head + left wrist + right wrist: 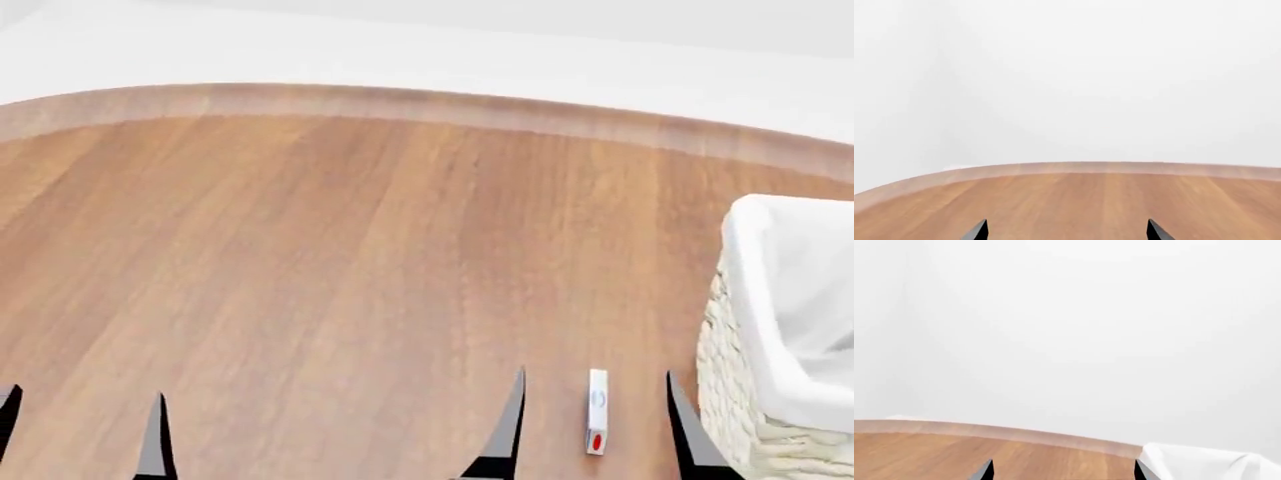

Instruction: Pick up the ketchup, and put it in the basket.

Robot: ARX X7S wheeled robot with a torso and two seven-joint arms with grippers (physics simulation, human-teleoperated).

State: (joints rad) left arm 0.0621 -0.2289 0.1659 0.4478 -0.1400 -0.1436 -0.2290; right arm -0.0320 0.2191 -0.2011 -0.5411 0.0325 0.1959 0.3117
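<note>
Approach stage, judging from the layout: no grasp begun, nothing in the basket [747, 330] visible so far.

Ketchup: in view in 1 of the 3 pictures. Location: on the wood, seen between the right fingertips, left of the basket.

Left gripper [83, 425], lower left of the head frame: fingers spread wide, holding nothing, bare table [334, 250] between them. Right gripper [1063, 469], bottom centre-right of the head frame: also spread wide, holding nothing. Small white-red flat box [597, 410] lying on the wood, seen between the 2 right fingertips; touching or not, cannot tell. This is the ketchup, to be grabbed.

Basket at the right edge of the head frame, partly cropped, white liner folded over the rim, just beside the right gripper.

Doing this step well:
- bring the right gripper to the ketchup
- keep the right fingers clear of the basket wall
- approach with fingers spread, close on the ketchup
- lift above the rim before crossing over the liner

Counts: 1 table, 1 basket, 1 ketchup, 2 grippers, 4 fingertips showing in the head frame, 0 cans.
</note>
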